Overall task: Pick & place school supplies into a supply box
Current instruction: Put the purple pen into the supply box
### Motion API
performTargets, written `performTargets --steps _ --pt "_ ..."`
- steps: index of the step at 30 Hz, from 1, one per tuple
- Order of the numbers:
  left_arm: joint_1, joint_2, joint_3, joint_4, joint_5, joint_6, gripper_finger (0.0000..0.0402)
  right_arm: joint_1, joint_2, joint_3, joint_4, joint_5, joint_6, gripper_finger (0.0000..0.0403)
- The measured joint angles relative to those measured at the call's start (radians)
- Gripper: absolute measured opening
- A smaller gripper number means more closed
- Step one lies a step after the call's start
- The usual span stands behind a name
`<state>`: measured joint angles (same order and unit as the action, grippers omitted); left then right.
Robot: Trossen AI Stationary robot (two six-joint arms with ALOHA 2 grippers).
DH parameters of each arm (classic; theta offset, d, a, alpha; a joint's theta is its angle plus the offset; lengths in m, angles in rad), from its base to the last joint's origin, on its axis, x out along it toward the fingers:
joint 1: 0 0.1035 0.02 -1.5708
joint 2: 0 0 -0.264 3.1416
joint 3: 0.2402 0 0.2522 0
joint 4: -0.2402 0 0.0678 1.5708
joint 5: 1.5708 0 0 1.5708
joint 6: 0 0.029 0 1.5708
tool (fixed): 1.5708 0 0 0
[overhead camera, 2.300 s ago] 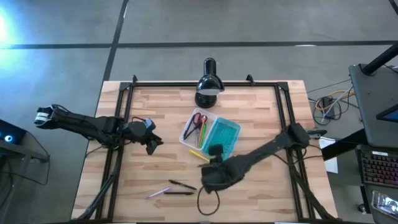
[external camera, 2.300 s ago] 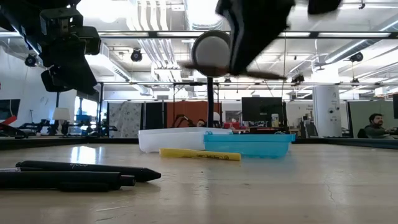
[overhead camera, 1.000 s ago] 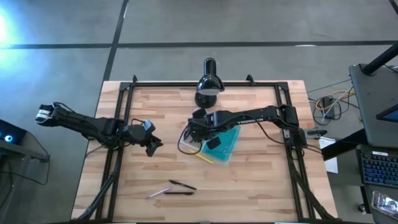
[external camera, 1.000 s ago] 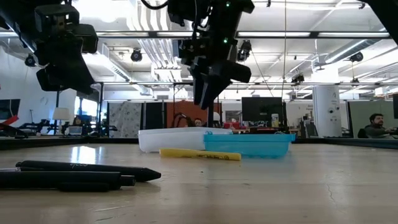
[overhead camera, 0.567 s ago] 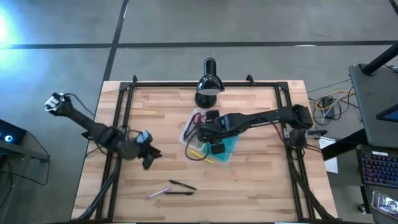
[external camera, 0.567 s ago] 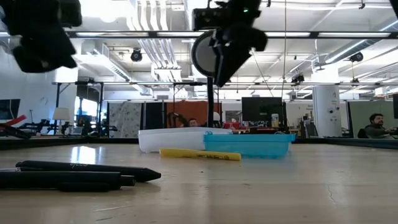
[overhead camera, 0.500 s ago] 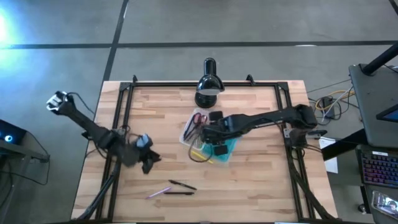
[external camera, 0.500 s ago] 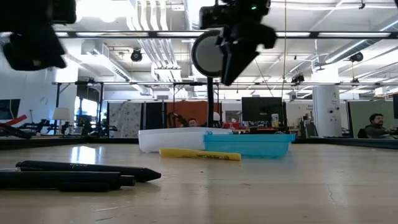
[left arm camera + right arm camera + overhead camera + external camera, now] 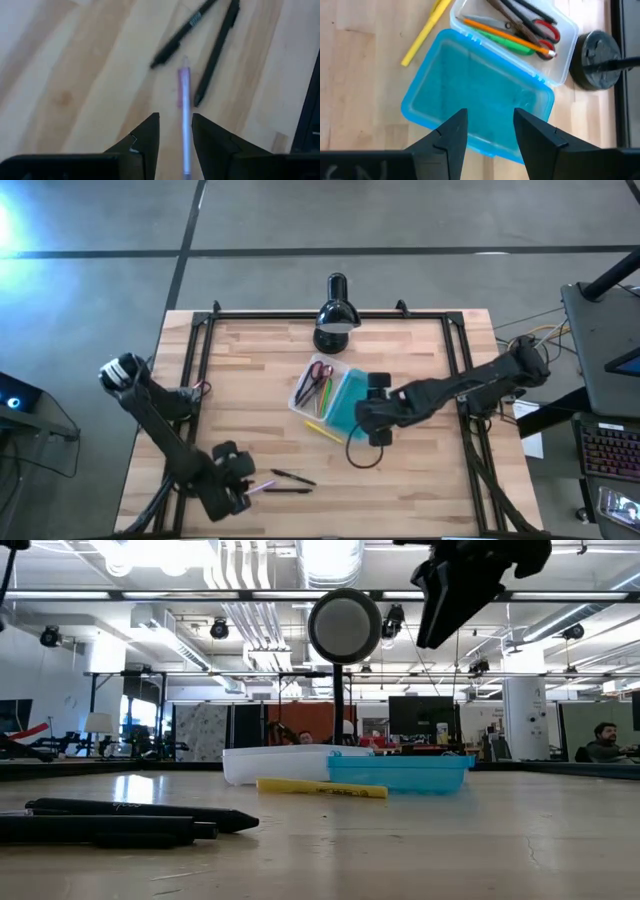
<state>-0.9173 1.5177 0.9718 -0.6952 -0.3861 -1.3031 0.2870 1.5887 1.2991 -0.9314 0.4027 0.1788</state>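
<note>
The supply box lies open mid-table: a clear tray (image 9: 312, 385) holding red-handled scissors (image 9: 540, 27), an orange pencil and a green pen, with its turquoise lid (image 9: 356, 402) flat beside it. A yellow pen (image 9: 322, 428) rests on the table against the box's near side. A pink pen (image 9: 183, 100) and two black pens (image 9: 290, 483) lie on the wood near the front edge. My left gripper (image 9: 175, 137) hovers open low over the pink pen, its fingers on either side of the pen's near end. My right gripper (image 9: 487, 130) stands open above the lid's near right corner, holding nothing.
A black desk lamp (image 9: 335, 315) stands at the far edge behind the box, its head (image 9: 345, 627) beyond the tray. Black frame rails (image 9: 195, 370) run along the table's left and right sides. Bare wood lies at the front right.
My left gripper has swung from the table's left middle toward the near edge and come down over the pink pen. My right gripper has drawn back from above the tray toward the table's right, and now hangs over the lid. The pens and box have stayed put.
</note>
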Motion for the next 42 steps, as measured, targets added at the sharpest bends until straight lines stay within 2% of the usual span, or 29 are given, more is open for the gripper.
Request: performTargets --steps 9,15,30,33,42 --pt "-0.027 0.151 0.064 0.103 0.088 0.002 0.0099 0.025 0.030 -0.008 0.000 0.000 0.032 0.0151" --pt "-0.031 0.221 0.059 0.089 0.087 0.000 0.0099 0.025 0.052 -0.011 0.003 0.000 0.023 0.0151" --pt "-0.020 0.230 0.045 0.065 0.061 -0.016 0.0099 0.024 0.053 -0.013 0.004 0.000 0.020 0.0151" --pt "-0.012 0.224 0.046 0.034 0.088 -0.025 0.0099 0.024 0.053 -0.013 0.004 0.000 0.020 0.0151" --pt "-0.007 0.172 0.040 0.014 0.031 -0.007 0.0099 0.022 0.053 -0.013 0.003 0.000 0.020 0.0151"
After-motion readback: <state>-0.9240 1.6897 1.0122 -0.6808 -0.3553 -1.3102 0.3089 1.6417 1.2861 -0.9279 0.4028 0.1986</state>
